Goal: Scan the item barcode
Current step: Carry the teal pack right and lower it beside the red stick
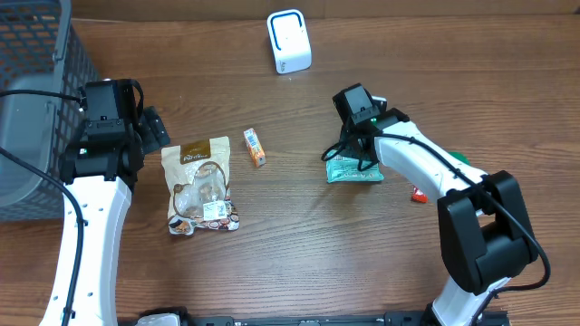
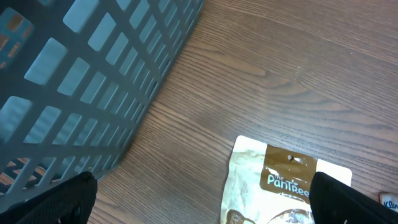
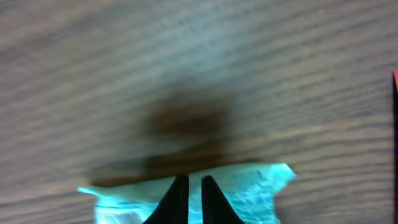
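the right gripper (image 3: 189,200) is clenched almost to touching. its two black fingers (image 3: 176,199) pinch over the top edge of a teal packet (image 3: 249,190), which is held up off the wooden table (image 3: 186,62) by the fingertips. the view is blurred, so i cannot tell how much film sits between the pads. it looks like a light, soft, crinkly foil pack. it will likely sag and flap while held up, and the glossy film may slip, so the sealed edge seam seems the safest place to bite. the white scanner (image 1: 289,41) stands well beyond the fingers. the left gripper (image 2: 202,205) is spread wide and holds nothing. a brown snack pouch (image 2: 280,186) lies between and just ahead of its fingertips, with a grey basket (image 2: 93,74) off to one side.
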You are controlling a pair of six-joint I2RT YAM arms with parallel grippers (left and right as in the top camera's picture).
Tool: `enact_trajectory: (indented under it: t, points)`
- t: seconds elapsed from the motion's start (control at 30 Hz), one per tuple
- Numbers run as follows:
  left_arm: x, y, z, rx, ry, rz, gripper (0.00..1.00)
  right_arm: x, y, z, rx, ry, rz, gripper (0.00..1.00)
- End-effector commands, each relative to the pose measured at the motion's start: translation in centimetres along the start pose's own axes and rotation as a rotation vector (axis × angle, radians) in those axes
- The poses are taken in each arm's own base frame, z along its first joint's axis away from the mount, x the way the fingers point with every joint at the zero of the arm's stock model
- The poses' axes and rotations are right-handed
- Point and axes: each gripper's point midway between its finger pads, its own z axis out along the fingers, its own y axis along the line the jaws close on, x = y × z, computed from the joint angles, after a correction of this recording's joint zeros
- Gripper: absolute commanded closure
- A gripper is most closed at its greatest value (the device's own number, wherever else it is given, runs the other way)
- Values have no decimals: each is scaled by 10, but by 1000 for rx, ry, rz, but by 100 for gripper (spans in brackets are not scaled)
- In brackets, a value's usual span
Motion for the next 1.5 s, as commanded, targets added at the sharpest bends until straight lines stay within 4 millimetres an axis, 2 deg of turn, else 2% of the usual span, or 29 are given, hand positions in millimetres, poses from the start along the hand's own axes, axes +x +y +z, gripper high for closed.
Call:
enact_trajectory:
  t: [0.0,0.13,0.2,0.27,0.33,0.5,0.93,1.1,1.33,1.47]
  points:
    - [-5,2,-2,-12,-15,-2,0,12,-15,2,54,21,8,90]
    - [-5,2,-2,-12,-15,-2,0,39,-34,-1,128,132,-26,90]
    - [-5,2,-2,-12,-15,-2,0,60,-39,-5,136,226,-41,89]
    - [-5,2,-2,-12,-15,-2,0,80,-36,-11,101,328,-42,85]
    - [-5,2,-2,-12,-15,-2,0,91,-27,-18,42,403,-36,80]
    - [-5,2,-2,-12,-15,-2,0,73,-20,-20,12,347,-93,79]
    - [-5,2,-2,-12,-15,-2,0,75,-22,-18,20,347,-94,78]
    - [-5,2,-2,-12,-15,-2,0,69,-50,-10,157,291,-90,78]
    - [-5,2,-2,-12,-15,-2,0,57,-65,-1,164,263,-34,78]
    - [-5,2,-2,-12,-15,-2,0,46,-84,-1,248,215,-46,78]
